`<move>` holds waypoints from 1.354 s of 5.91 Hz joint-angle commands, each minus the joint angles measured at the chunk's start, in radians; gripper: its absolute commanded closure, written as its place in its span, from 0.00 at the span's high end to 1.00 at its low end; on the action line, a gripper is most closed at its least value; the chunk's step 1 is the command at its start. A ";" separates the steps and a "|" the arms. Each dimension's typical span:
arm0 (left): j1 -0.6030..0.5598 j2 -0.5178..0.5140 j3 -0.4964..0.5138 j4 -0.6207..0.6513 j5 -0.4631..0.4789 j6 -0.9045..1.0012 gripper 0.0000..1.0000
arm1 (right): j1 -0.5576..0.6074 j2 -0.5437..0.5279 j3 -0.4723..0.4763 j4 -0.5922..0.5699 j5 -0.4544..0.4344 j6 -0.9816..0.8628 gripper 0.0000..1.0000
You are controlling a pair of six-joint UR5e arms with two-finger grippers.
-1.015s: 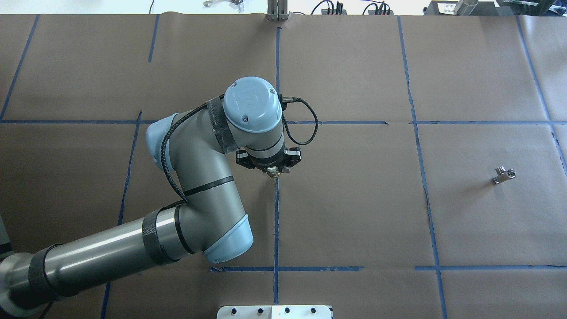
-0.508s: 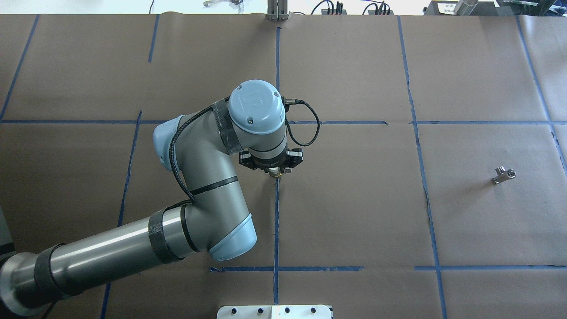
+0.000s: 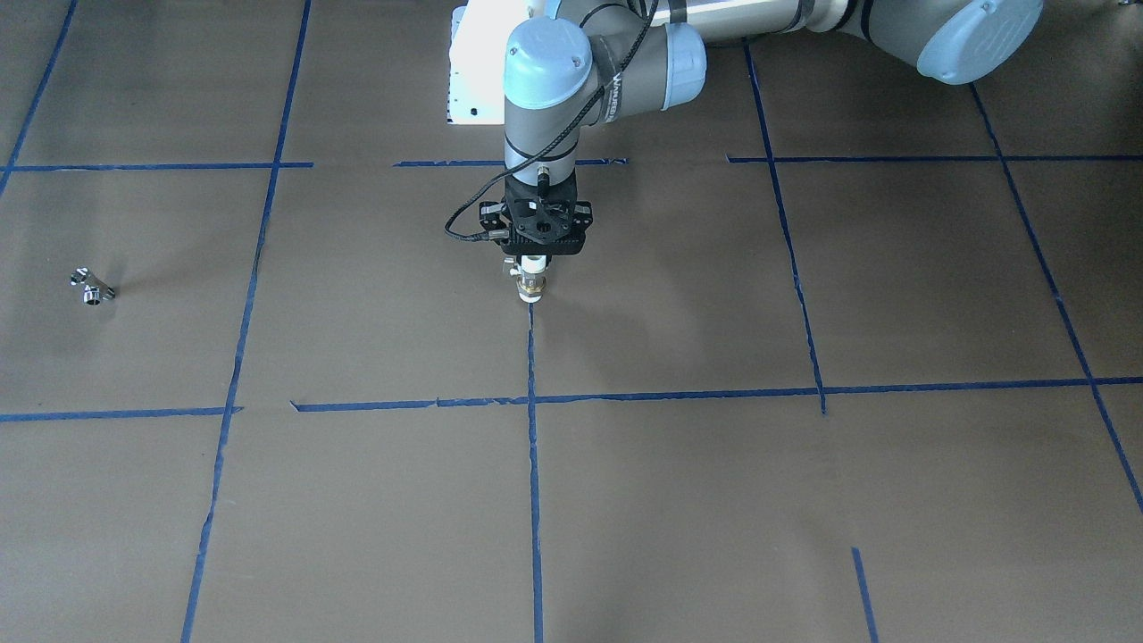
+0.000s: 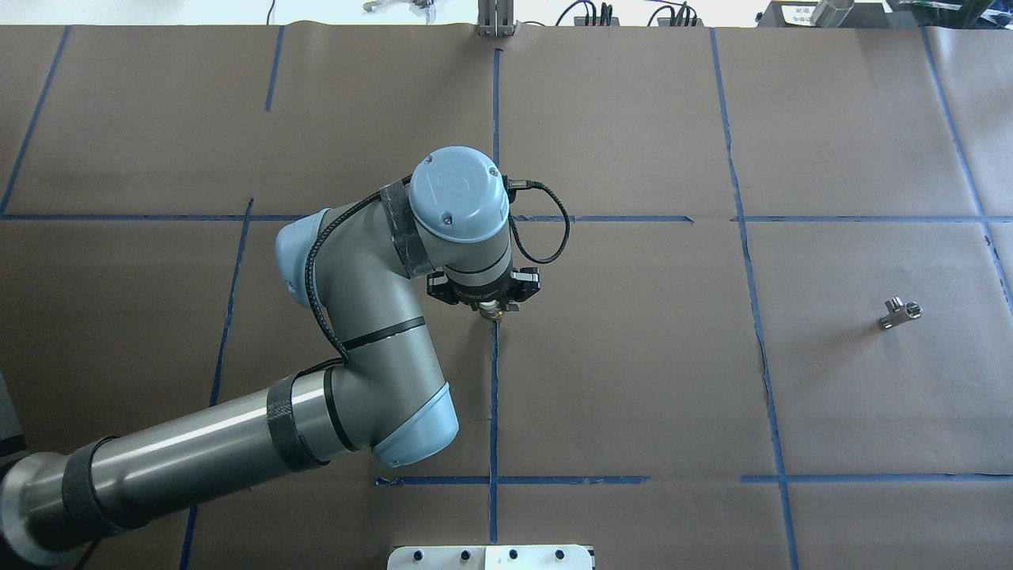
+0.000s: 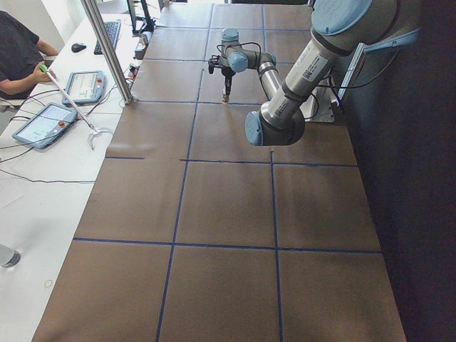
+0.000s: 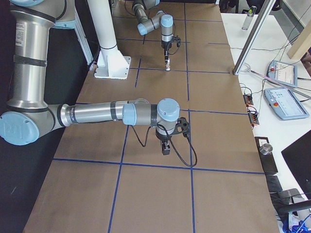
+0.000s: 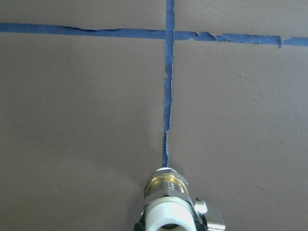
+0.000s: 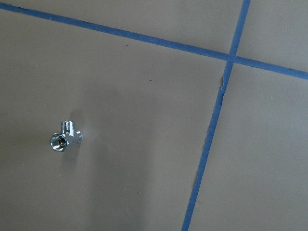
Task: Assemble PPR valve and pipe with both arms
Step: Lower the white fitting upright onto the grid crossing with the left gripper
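PPR valve [image 3: 531, 279] pinched by left jaws; right jaws open; pipe [image 4: 900, 312] well apart; arm lettering [image 3: 616, 96] illegible

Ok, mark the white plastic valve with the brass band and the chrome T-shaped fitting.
White plastic valve [image 7: 166, 184]: left wrist view, brass band.
Chrome T-shaped fitting [image 8: 66, 136]: right wrist view, central body.

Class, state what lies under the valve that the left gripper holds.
Brown paper and a blue tape line lie below the PPR valve. The spot directly beneath is covered by it.
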 commanded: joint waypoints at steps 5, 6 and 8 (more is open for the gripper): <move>0.006 0.001 0.010 -0.015 0.002 -0.002 0.56 | 0.000 0.000 -0.002 0.000 0.031 0.002 1.00; 0.006 0.001 0.043 -0.075 0.002 -0.002 0.74 | 0.000 0.000 -0.002 0.000 0.031 0.002 1.00; 0.005 0.001 0.041 -0.086 0.000 -0.003 0.98 | 0.000 0.000 -0.002 0.000 0.031 0.003 1.00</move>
